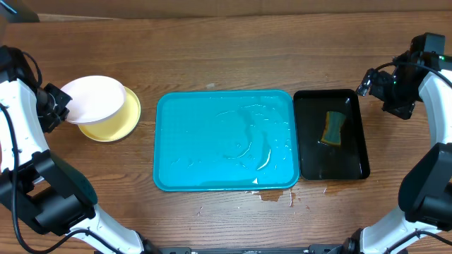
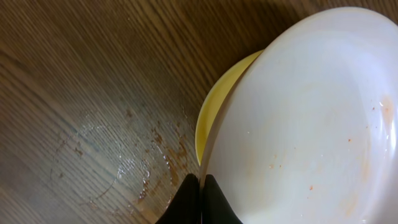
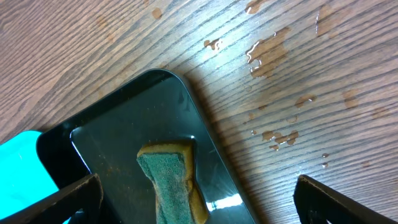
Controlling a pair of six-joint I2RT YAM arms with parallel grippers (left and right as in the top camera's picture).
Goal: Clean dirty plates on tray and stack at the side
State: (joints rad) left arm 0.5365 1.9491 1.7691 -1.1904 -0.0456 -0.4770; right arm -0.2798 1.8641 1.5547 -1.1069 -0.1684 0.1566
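Wood-grain bench (image 1: 233,49) was seen wet below the turquoise tray (image 1: 212,155) at centre frame. At left, a smeared white plate (image 1: 92,99) was held above a yellow plate (image 1: 121,124). The left pincer (image 2: 200,198) was pressed together at the white rim; the right pincer (image 3: 198,202) was held apart above a sponge (image 3: 168,180).

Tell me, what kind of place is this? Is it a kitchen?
Probably not a real kitchen, more a robot practice spot for washing up. Robot arms stand at both sides of a wooden table, with a wet turquoise tray, a sponge in a black tray, and plates.
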